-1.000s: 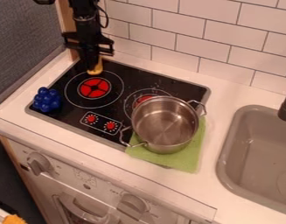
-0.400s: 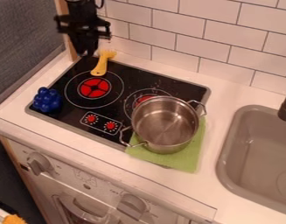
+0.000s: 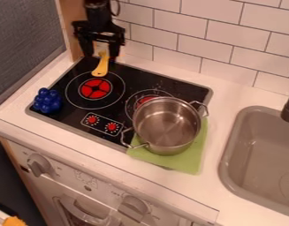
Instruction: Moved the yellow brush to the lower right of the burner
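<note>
Item one: brush (image 3: 100,69), yellow throughout its visible length. Slim body, broadening to a smooth, rounded handle end with a small hole near its tip; head partly hidden by the gripper, bristles too unclear to describe. Position: at the back of the black stovetop (image 3: 75,111), handle end towards the viewer and over the outer ring of the left burner (image 3: 96,89), head pointing to the tiled wall (image 3: 195,43).

Item two: gripper (image 3: 100,56), black, above the brush's head end. Jaws spread, one to each side of the brush; contact with it cannot be told.

Also present: dark blue cluster of round balls (image 3: 47,100), front left of the stovetop; steel pot (image 3: 166,125), two wire handles, partly over a green cloth (image 3: 183,160); grey sink (image 3: 260,163), right, set in the white table (image 3: 228,95).
</note>
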### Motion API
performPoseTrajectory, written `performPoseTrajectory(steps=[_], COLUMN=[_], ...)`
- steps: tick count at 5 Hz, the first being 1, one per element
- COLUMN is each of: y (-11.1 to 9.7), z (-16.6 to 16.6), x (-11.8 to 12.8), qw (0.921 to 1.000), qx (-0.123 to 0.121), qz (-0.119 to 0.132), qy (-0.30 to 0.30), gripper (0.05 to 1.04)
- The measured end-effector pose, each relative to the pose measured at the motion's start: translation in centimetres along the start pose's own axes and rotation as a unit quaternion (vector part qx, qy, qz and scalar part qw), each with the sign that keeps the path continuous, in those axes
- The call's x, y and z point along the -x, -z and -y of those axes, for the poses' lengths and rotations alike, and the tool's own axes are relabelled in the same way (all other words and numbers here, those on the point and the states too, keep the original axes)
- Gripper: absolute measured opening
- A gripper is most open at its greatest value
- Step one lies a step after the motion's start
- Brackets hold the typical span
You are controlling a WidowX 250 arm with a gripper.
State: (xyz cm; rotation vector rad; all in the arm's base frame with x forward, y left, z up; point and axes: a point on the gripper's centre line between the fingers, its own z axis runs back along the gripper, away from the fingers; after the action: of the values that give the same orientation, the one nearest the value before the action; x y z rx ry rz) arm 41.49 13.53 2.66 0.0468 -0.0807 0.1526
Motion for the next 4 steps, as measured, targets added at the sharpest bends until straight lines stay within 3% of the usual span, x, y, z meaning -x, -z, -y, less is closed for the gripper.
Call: performPoseTrajectory(steps=[1, 2, 3, 4], y=[1.5, 1.9, 1.9, 2.0], z=[0.4, 0.3, 0.0, -0.4], x=[-0.8, -1.8, -2.1, -1.6], qw=[1.0, 0.9999, 0.9998, 0.9997], qx=[-0.002, -0.009, -0.018, -0.018], qz=[-0.009, -0.007, -0.006, -0.014], qy=[-0.002, 0.001, 0.0, 0.0], gripper=[1.003, 0.931, 0.686, 0.562])
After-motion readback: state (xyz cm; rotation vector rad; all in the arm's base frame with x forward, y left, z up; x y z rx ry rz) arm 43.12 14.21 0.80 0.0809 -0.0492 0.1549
